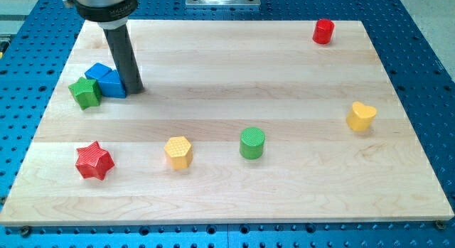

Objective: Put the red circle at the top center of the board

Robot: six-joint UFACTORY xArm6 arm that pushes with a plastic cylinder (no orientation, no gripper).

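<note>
The red circle (323, 31) stands near the board's top right, upright. My tip (134, 89) rests on the board at the view's left, touching the right side of a blue block (106, 79). The rod rises from there toward the view's top left. The red circle is far to the right of my tip, across most of the board.
A green block (85, 92) sits against the blue block's left. A red star (94, 160) lies at the bottom left, a yellow hexagon (178, 151) and a green circle (252, 143) at the bottom middle, a yellow heart (361, 116) at the right. The wooden board (227, 70) lies on a blue perforated table.
</note>
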